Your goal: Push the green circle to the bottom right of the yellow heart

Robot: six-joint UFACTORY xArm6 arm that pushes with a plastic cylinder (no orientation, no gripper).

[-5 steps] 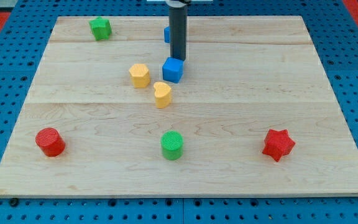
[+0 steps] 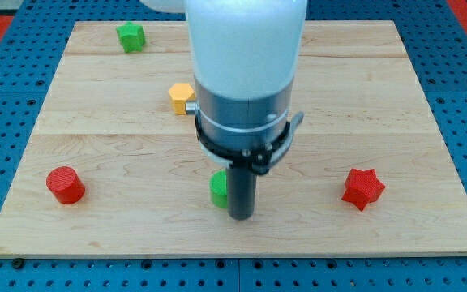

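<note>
At bench [image 2: 428,122] lower centre: my tip [image 2: 241,217] against right side of green circle [image 2: 218,188], partly hiding it. Tool: plain rod, holding nothing. Yellow heart hidden behind arm. Risk: push from right side drives circle leftward, away from target.

The arm [image 2: 246,73] hides the right part of the green circle [image 2: 218,187] and part of the yellow block [image 2: 181,97]. The yellow heart sits unseen behind the arm.
</note>
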